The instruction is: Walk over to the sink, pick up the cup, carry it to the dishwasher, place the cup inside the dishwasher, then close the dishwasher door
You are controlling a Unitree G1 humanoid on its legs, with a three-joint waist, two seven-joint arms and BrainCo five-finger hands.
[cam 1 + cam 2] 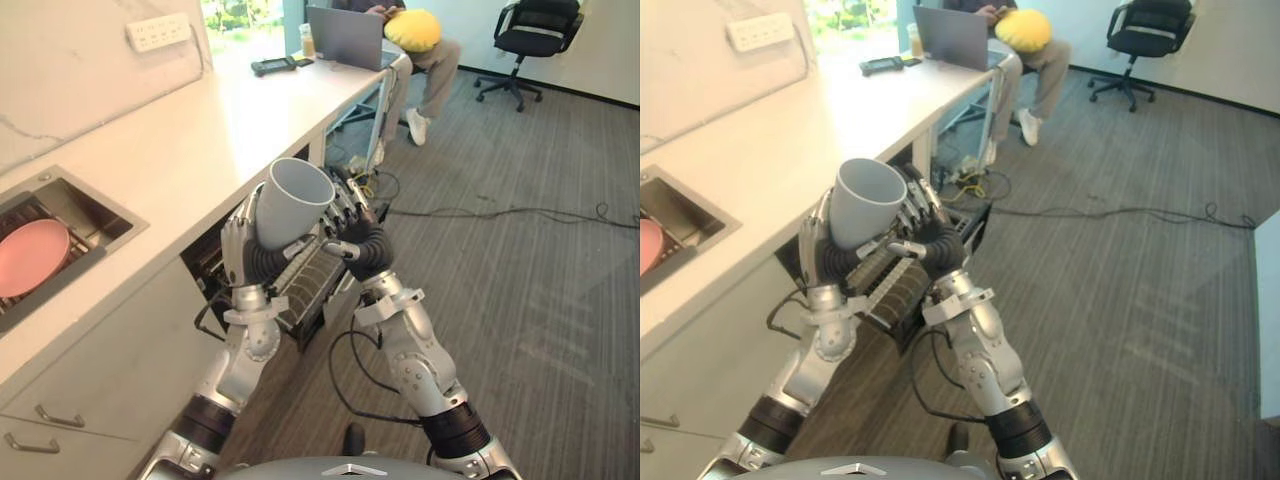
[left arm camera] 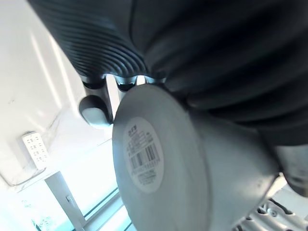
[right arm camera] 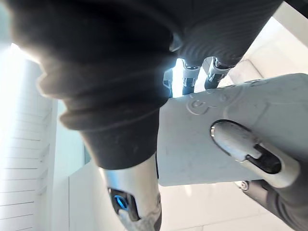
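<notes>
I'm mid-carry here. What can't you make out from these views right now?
- Dishwasher interior: in the eye views it is mostly hidden behind the cup, left hand and right hand, so free rack space is unclear.
- Sink and the pink plate in it: cut off by the eye views' left edge.
- Seated person: upper body cut off by the top edge.
</notes>
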